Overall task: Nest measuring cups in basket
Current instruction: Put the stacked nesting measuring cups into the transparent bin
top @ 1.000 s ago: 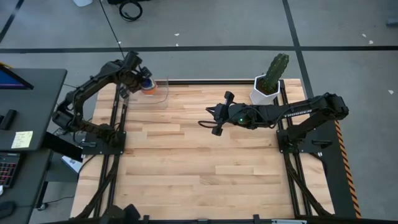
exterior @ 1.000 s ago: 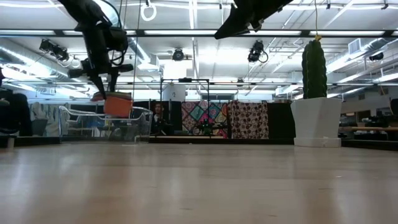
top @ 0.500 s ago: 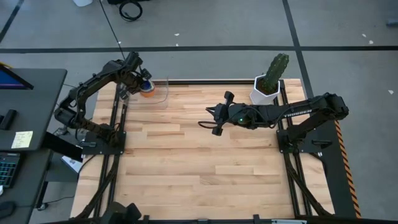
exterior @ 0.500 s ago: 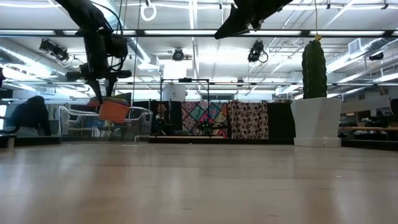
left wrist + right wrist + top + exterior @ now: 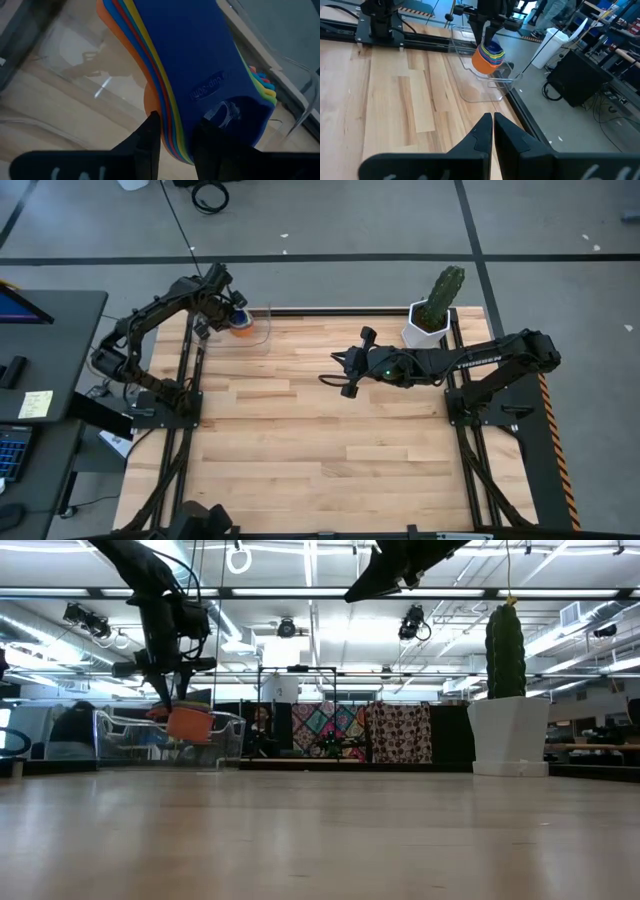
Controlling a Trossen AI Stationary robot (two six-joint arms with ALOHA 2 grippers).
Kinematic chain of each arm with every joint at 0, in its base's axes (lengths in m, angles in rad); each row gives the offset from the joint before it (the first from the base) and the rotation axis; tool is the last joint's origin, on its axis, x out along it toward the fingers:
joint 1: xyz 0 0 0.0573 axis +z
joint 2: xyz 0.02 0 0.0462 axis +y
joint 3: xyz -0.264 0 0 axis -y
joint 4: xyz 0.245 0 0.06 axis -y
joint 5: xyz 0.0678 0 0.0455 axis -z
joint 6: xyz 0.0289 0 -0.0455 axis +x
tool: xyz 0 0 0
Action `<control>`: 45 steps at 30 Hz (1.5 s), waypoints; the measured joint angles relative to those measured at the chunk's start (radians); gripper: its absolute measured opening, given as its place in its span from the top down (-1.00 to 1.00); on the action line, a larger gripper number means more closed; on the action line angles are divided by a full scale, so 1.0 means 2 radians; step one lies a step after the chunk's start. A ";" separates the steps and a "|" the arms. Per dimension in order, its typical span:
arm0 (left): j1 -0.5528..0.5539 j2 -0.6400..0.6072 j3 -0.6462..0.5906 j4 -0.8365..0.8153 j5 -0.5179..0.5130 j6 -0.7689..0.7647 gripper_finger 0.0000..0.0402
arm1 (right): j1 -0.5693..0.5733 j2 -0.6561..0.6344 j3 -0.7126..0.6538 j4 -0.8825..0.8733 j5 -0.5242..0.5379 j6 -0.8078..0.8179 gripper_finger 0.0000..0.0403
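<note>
We've got the wood-plank desk (image 5: 330,440), pale and smooth. Far left corner: the clear basket (image 5: 258,330), thin glossy walls, rounded corners. Left gripper (image 5: 228,315) hangs over it, jaws pinching the nested measuring cups (image 5: 188,722) by their stacked flat handles; orange shell outermost, blue innermost. Stack's tilted, just inside the basket's rim, not touching bottom yet. To do this well, imo: level the stack, lower till it seats, then let go. Right gripper (image 5: 345,372) waits mid-desk, jaws pressed together, empty.
</note>
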 joint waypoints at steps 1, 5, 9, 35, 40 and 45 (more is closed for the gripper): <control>0.000 0.000 0.000 0.000 0.000 0.000 0.58 | 0.000 0.000 0.000 0.000 0.000 0.000 0.89; 0.000 0.008 0.000 0.001 0.007 0.003 0.58 | 0.000 0.000 0.000 0.001 0.000 0.000 0.89; -0.004 0.019 -0.007 0.015 0.016 0.007 0.58 | 0.000 0.000 0.000 0.002 -0.001 0.000 0.89; -0.011 0.017 -0.142 0.171 0.052 -0.041 0.55 | 0.000 0.000 0.000 0.001 -0.001 0.000 0.89; -0.011 0.017 -0.142 0.172 0.053 -0.046 0.54 | 0.000 0.000 0.000 0.001 -0.001 0.000 0.89; -0.011 0.017 -0.143 0.178 0.057 -0.007 0.54 | 0.000 0.000 0.000 0.001 -0.001 0.000 0.89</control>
